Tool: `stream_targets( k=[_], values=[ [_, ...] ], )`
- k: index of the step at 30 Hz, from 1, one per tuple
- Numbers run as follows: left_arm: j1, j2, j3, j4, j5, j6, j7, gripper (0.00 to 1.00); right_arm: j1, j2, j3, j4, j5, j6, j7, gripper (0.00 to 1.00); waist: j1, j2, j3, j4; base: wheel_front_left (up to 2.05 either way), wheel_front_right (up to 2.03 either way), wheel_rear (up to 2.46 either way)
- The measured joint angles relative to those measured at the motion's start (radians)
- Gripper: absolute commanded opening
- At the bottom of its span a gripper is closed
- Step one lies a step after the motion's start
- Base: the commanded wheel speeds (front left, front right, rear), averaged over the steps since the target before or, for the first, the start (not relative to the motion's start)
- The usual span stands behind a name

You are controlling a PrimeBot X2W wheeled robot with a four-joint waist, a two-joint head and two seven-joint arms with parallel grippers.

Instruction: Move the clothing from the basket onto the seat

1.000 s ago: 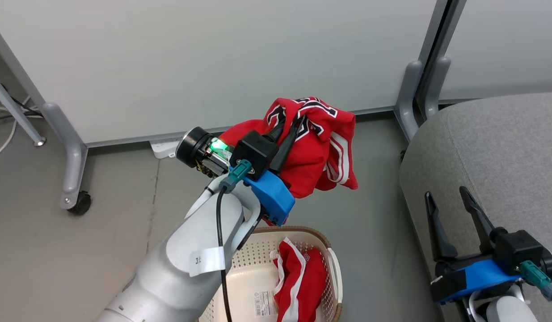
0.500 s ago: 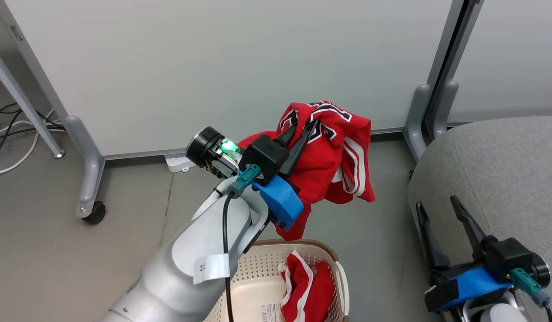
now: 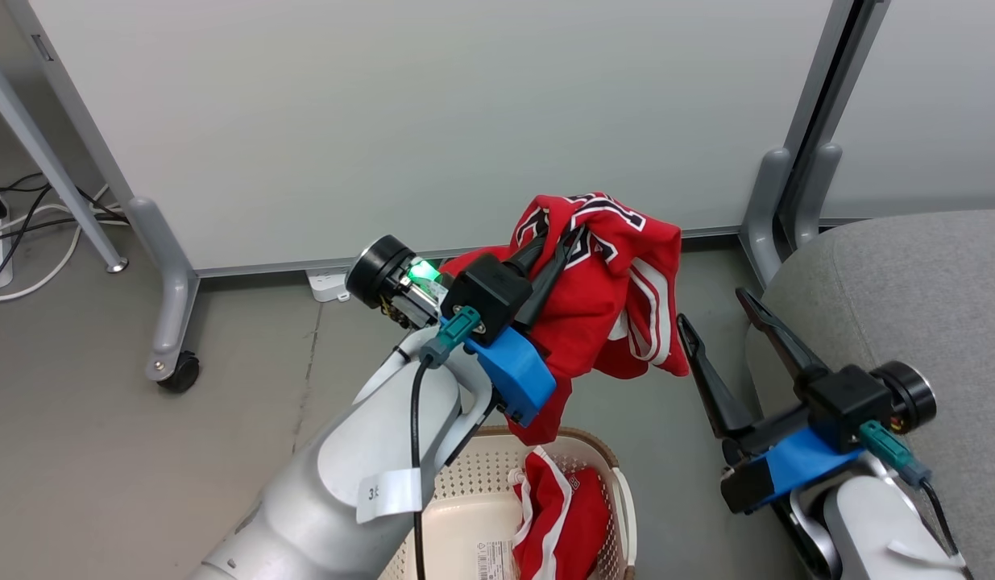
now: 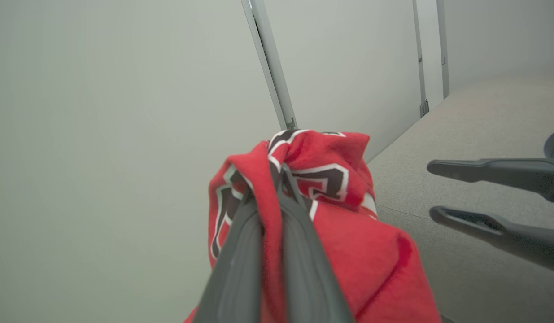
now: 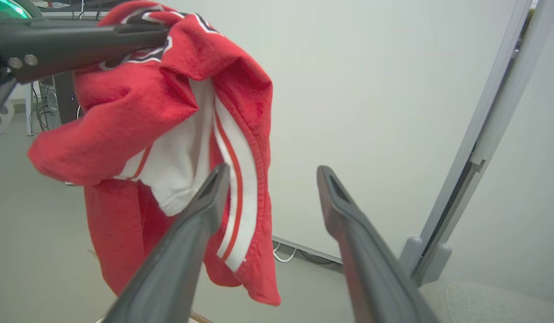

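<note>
My left gripper [image 3: 555,242] is shut on a red garment [image 3: 618,306] with white trim and black-and-white lettering, held bunched in the air above the basket [image 3: 602,459]. A second red garment [image 3: 561,515] lies inside the cream basket. Along the left wrist view, the fingers [image 4: 259,233] pinch a fold of the clothing [image 4: 348,251]. My right gripper [image 3: 713,308] stands open just right of the hanging cloth, at the edge of the grey seat [image 3: 908,274]. In the right wrist view the right gripper [image 5: 270,172] is empty, its left finger before the garment's [image 5: 169,112] striped hem.
White partition panels stand behind, with grey posts [image 3: 775,201] and a foot with a caster [image 3: 179,374]. Cables [image 3: 30,217] and a white power strip [image 3: 328,283] lie on the grey floor at the back left. The seat [image 4: 483,107] shows beyond the garment.
The head camera has shifted. My right gripper has risen from the seat's front and swung left towards the held garment, still open. The left gripper keeps its grip, drifting slightly right.
</note>
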Motion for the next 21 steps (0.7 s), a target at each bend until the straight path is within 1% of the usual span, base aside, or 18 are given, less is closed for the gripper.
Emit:
stream_targets(
  k=[11, 20, 21],
  values=[
    [-0.007, 0.0, -0.058, -0.036, -0.019, 0.01, 0.0, 0.0, -0.172, -0.063, 0.12, 0.108, -0.001, 0.0, 0.0, 1.0, 0.0001, 0.0, 0.031, 0.024, 0.0, 0.0, 0.0],
    [-0.03, -0.001, -0.115, -0.054, -0.046, 0.025, 0.0, 0.0, -0.281, -0.084, 0.224, 0.219, 0.005, 0.0, 0.0, 1.0, 0.0001, -0.0001, 0.062, 0.039, 0.0, 0.0, 0.0],
    [-0.034, -0.001, -0.119, -0.056, -0.05, 0.028, 0.0, 0.0, -0.29, -0.085, 0.235, 0.233, 0.013, 0.0, 0.0, 0.41, 0.0001, -0.0001, 0.065, 0.04, 0.0, 0.0, 0.0]
  ],
)
